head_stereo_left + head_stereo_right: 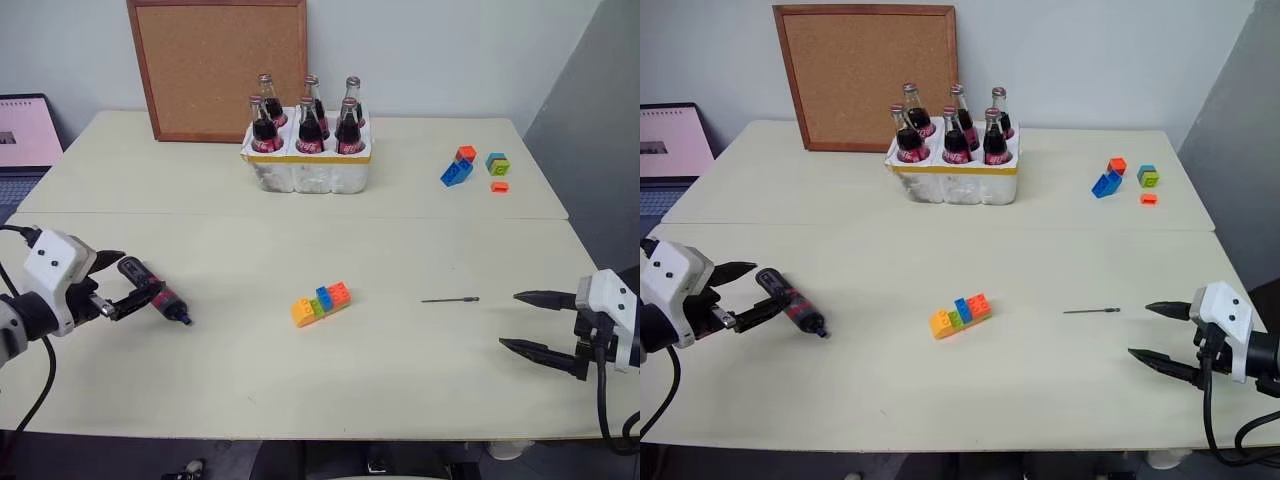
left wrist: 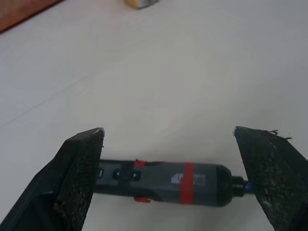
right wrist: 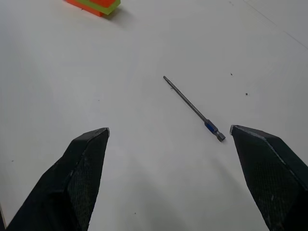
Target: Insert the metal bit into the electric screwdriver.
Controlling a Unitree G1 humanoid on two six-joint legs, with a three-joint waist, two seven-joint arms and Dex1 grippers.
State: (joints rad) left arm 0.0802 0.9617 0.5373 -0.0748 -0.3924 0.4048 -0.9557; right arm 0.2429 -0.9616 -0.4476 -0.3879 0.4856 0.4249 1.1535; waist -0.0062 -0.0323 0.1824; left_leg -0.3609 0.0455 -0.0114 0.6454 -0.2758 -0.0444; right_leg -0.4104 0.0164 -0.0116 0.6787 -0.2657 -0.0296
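I see my left gripper over the left side of the pale table, its two black fingers wide apart. The short black electric screwdriver with a red band lies on the table between those fingers, and I cannot tell if they touch it. On the other side, my right gripper has its fingers wide apart too, holding nothing. The thin grey metal bit lies flat on the table just in front of it. Between the two sits a small stack of orange, green, blue and red toy bricks. Farther back stands a white crate of six cola bottles, more loose bricks, and a brown cork board against the wall.
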